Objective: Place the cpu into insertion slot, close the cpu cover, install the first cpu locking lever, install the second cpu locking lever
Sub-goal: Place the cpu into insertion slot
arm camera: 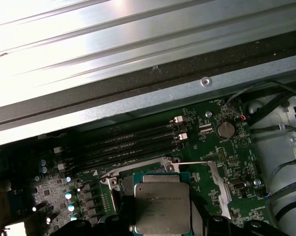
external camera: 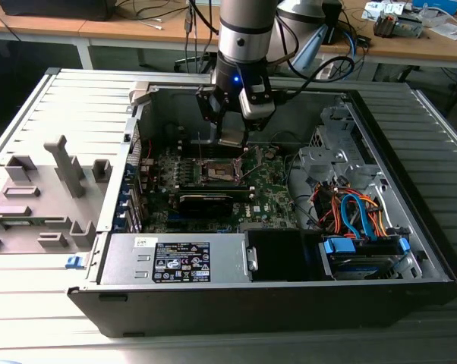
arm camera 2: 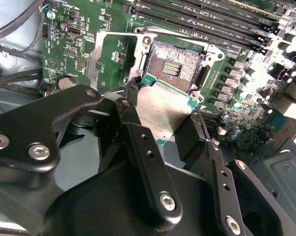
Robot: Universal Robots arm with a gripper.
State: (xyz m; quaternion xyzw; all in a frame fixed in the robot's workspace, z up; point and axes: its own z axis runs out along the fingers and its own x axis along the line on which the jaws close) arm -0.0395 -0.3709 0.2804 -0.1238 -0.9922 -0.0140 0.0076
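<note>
- While the gripper (arm camera 2: 163, 105) hangs over the green circuit board (external camera: 270, 189) inside the open computer case (external camera: 213, 307), its two black fingers (arm camera 2: 145, 157) are clamped on the chip (arm camera 2: 165, 110), one on each of two opposite edges.
- Position, exterior view: the gripper (external camera: 232, 135) stands in the upper centre of the frame, directly above the socket (external camera: 219, 171).
- Position, second wrist view: the chip overlaps one edge of the socket (arm camera 2: 175, 66). Most of the brownish-gold pin field is uncovered, so the chip is judged not yet seated. Whether its lower edge touches the socket frame cannot be told.
- First wrist view: the silver top of the chip (arm camera: 162, 204) faces the camera, and the long memory slots (arm camera: 133, 140) lie beyond it.
- Cover (arm camera 2: 95, 64): swung open beside the socket and not over the pin field.
- Handling, judged: the chip looks light, thin and stiff. Its smooth metal top would give a poor hold, so a pinch on the edges, as now held, is the sound place to grip.
- Fragility, judged: the socket pins are the weak point, and the underside of the chip should meet nothing else.
- Risk, judged: the chip appears slightly tilted against the socket. A skewed or forced descent could bend pins, and a loose pinch could let it slide.
</note>
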